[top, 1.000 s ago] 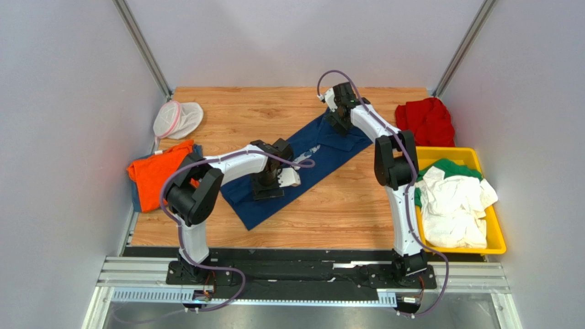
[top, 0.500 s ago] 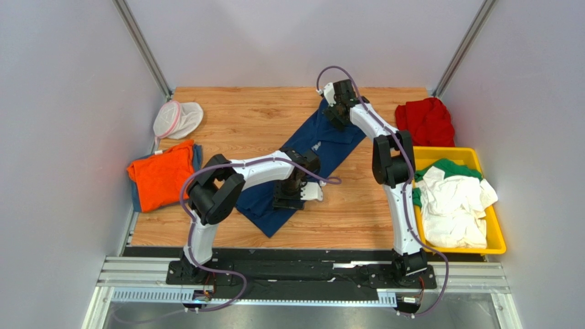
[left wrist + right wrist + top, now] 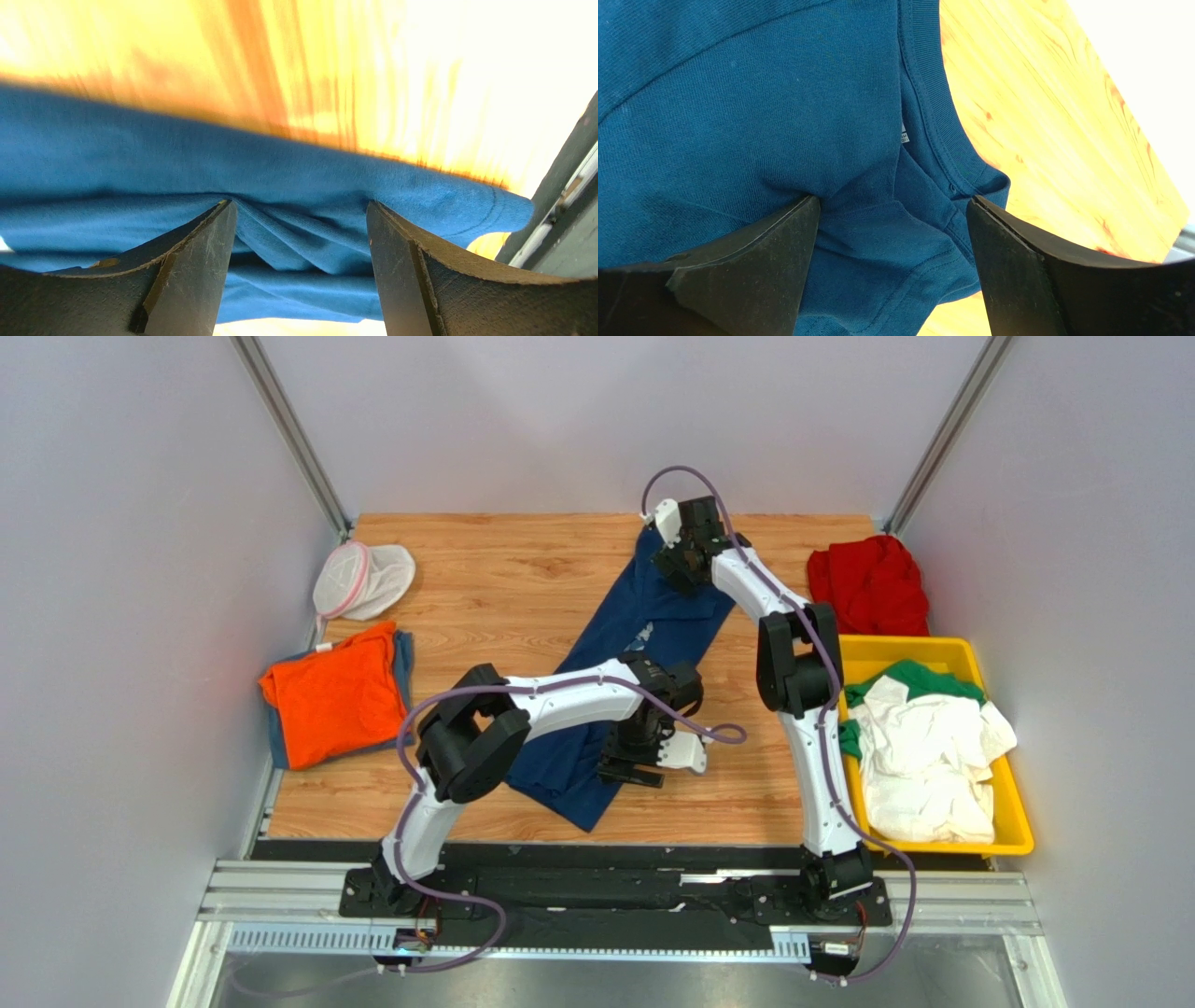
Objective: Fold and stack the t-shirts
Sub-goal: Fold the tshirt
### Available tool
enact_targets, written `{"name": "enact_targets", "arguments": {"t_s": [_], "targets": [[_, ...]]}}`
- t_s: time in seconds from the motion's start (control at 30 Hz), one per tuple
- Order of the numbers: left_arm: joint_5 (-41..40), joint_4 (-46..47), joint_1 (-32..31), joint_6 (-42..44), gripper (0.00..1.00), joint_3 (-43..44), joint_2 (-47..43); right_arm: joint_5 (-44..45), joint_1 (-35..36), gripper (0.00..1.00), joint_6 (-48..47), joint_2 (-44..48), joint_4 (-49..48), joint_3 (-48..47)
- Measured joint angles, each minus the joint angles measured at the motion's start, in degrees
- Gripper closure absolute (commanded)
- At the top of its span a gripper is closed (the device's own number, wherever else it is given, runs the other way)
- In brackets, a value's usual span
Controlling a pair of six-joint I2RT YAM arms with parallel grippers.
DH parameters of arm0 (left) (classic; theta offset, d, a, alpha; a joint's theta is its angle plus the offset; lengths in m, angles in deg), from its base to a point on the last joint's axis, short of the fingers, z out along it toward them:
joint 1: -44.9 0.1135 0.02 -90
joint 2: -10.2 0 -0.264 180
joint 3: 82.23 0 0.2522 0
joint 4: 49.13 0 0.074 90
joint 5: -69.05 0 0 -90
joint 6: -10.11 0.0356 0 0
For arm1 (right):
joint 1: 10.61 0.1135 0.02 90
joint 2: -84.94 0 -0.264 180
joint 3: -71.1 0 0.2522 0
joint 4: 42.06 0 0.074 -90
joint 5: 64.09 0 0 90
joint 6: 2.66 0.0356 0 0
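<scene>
Both grippers, left and right, press on the half-folded navy t-shirt with open jaws; red and binned shirts remain unfolded.

Long t-shirt lies diagonally across mid surface, far end near back edge, near end toward front. Left gripper sits on its near end w/ cloth bunched between the fingers; right gripper on its far end, by the collar. Mesh pouch at back-left corner. In front of pouch, along left edge: folded t-shirt lying on top of another folded one. Crumpled t-shirt at back-right. In front of it, tray at right edge, holding a pile of shirts, one on top of another.
</scene>
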Motion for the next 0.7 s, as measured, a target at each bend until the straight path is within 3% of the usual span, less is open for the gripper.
{"name": "enact_targets", "arguments": {"t_s": [0.37, 0.7], "targets": [[1.9, -0.6, -1.1, 0.3, 0.23, 5.9, 3.5, -4.6, 0.3, 0.18, -2.1, 0.0, -2.8, 0.7], [3.4, -0.9, -1.7, 0.4, 0.22, 16.6, 9.4, -8.8, 1.1, 0.17, -5.0, 0.0, -3.9, 0.9]]}}
